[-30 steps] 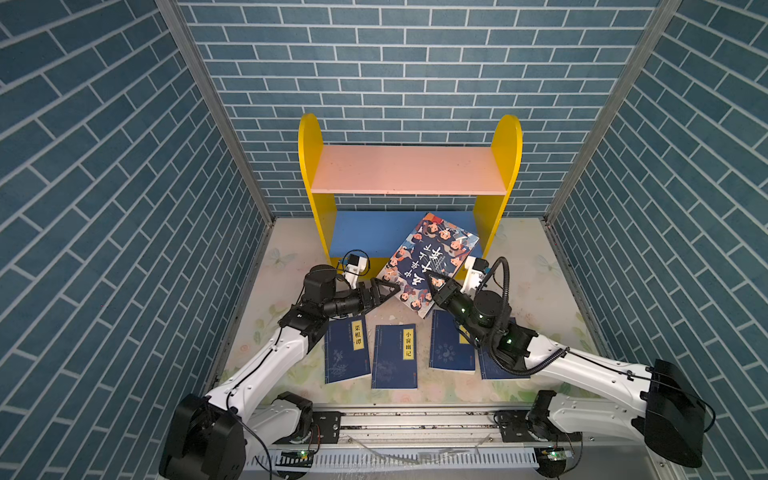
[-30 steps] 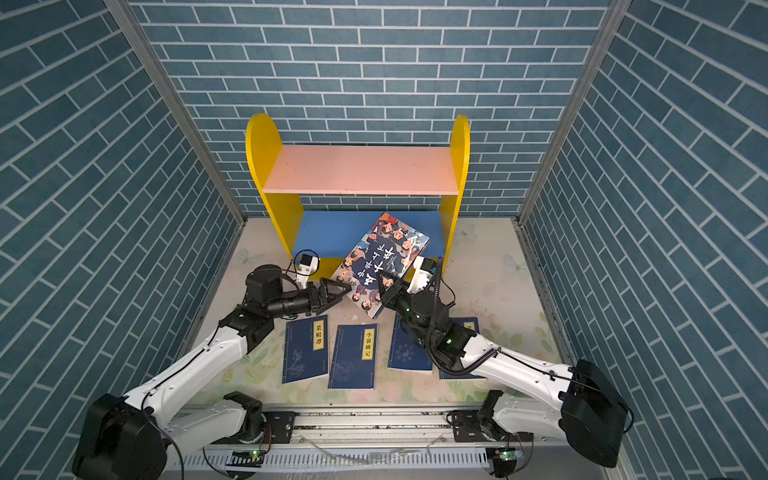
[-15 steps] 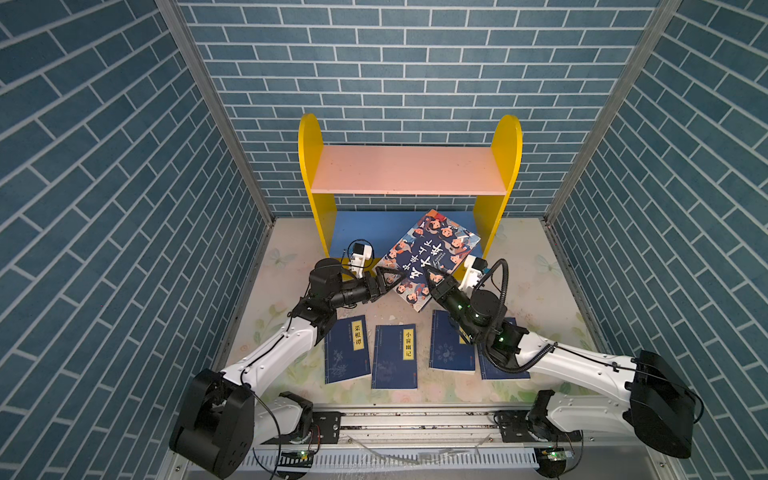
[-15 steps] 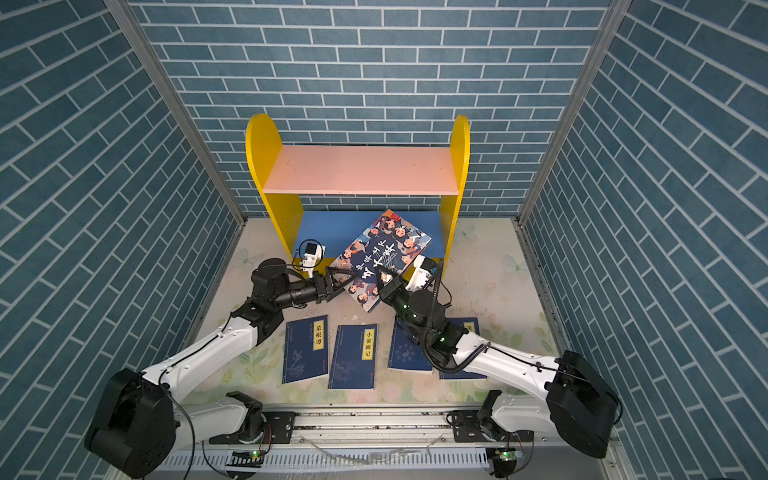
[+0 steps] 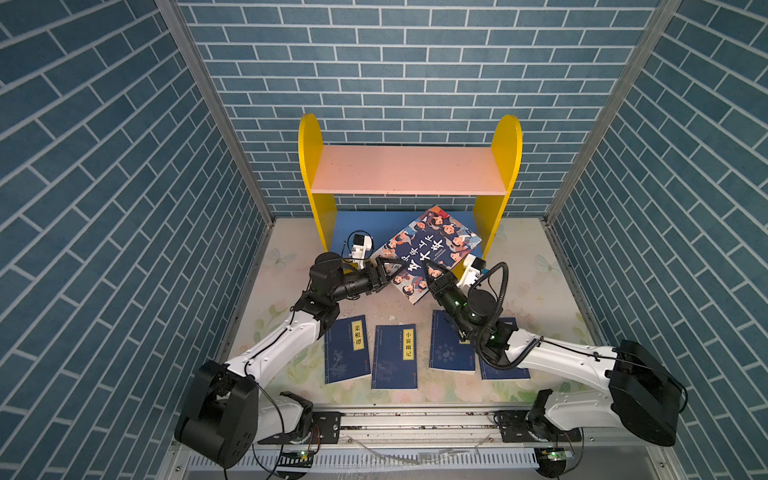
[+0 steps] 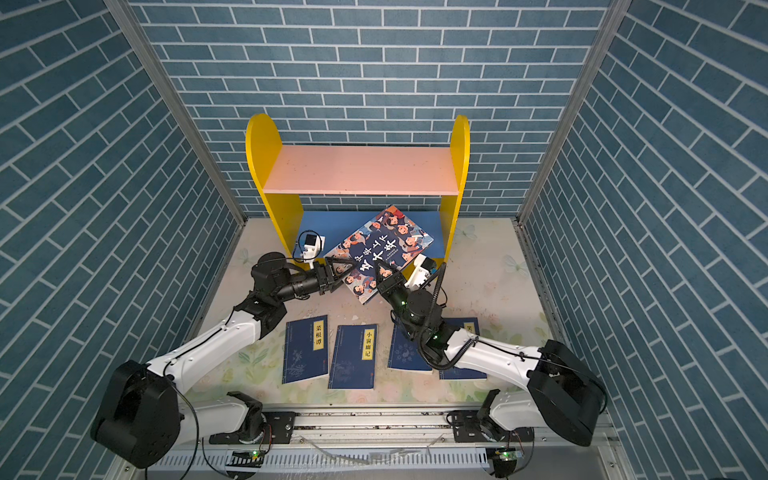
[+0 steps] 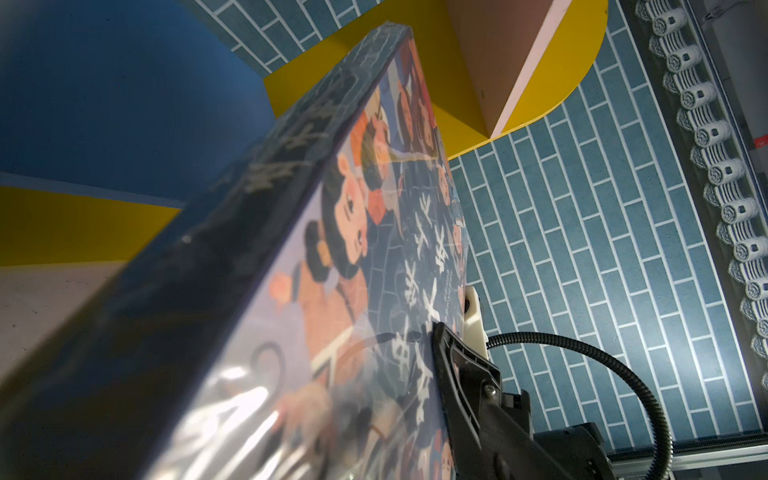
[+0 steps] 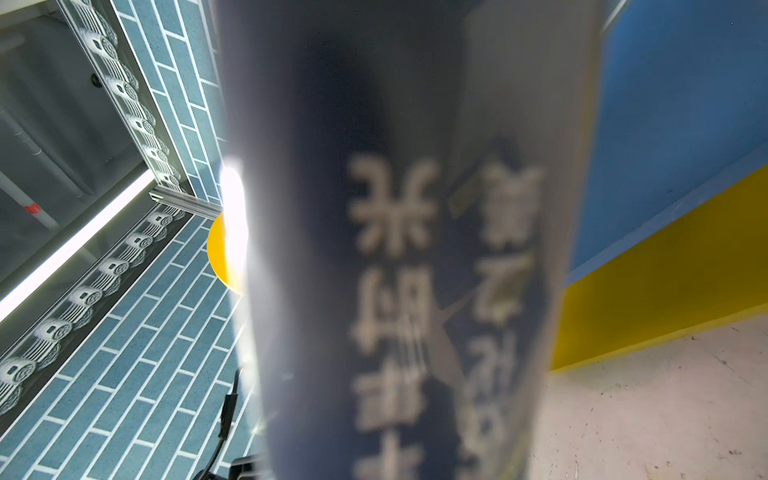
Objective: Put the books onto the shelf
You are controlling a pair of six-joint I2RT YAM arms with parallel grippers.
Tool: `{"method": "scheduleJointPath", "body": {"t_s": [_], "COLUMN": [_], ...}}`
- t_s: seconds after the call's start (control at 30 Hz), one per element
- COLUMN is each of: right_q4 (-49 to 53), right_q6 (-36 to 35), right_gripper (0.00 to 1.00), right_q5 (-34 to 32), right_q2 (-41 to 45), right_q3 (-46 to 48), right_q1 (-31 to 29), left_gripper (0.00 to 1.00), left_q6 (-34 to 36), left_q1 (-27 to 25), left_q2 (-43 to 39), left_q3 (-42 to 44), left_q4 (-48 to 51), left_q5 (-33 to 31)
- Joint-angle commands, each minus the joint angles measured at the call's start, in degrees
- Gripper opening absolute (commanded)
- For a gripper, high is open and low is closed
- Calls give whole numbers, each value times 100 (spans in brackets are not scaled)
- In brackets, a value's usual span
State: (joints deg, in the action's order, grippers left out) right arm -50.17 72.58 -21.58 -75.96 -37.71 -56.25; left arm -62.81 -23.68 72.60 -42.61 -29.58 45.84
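The right gripper (image 5: 430, 275) clamps the tilted cartoon book (image 5: 432, 249), long axis toward the shelf (image 5: 409, 170); the left gripper (image 5: 395, 268), jaws apart, straddles its near-left edge.

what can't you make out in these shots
- Rightmost navy book: title label mostly covered by the right arm in both top views.
- Right wrist view: cartoon book covers the middle, blurred, hiding what lies behind.
- Blue lower board: back part hidden under pink upper board.
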Motion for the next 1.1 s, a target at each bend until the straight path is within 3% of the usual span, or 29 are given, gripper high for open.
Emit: {"method": "scheduleJointPath", "body": {"t_s": [0.0, 0.2, 0.33, 0.5, 0.7, 1.07], "right_q4": [-1384, -1102, -1133, -1178, -1095, -466], "right_q6": [72, 55, 123, 161, 69, -232], "right_gripper": [0, 0, 0, 9, 29, 46], "right_q5": [75, 67, 183, 258, 243, 199], "right_q2": [91, 135, -24, -96, 267, 1118], "right_q3": [-81, -92, -115, -58, 257, 650], "right_q1": [-33, -77, -88, -88, -88, -36], "left_gripper": [73, 50, 25, 3, 0, 0], "left_q6": [3, -184, -163, -65, 185, 177], "left_q1": [-136, -163, -163, -159, -54, 403], "left_q2": [51, 187, 254, 196, 88, -188], "left_q3": [-236, -467, -581, -652, -644, -631], "left_q4": [-396, -209, 110, 355, 655, 734], "left_q5": [4, 5, 10, 45, 319, 1229]}}
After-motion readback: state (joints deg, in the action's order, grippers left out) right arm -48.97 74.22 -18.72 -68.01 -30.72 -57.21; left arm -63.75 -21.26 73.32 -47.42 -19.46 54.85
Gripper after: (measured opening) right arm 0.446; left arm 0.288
